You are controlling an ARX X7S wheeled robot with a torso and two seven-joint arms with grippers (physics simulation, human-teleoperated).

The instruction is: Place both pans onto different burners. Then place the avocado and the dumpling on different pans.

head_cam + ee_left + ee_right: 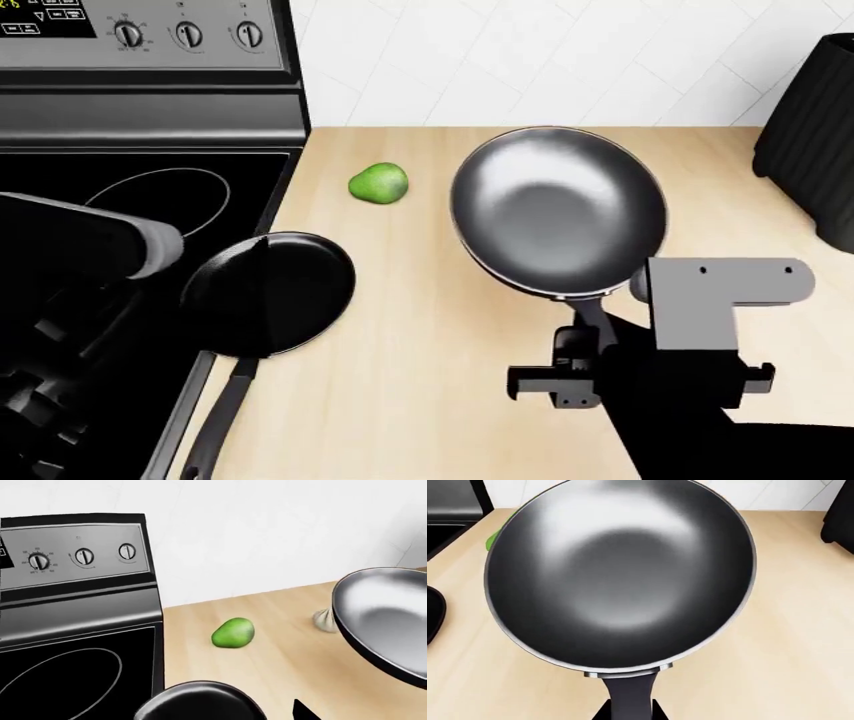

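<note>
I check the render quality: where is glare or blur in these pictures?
Head view: broad soft glare inside the large pan; avocado sharp. Right wrist view: the same pale sheen fills the pan bowl, edges crisp. Left wrist view: the small pan close and slightly soft.

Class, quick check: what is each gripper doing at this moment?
Left gripper: over the stove, holding nothing, though the small black pan sits by that arm.
Right gripper: closed on the large grey pan by its handle.
</note>
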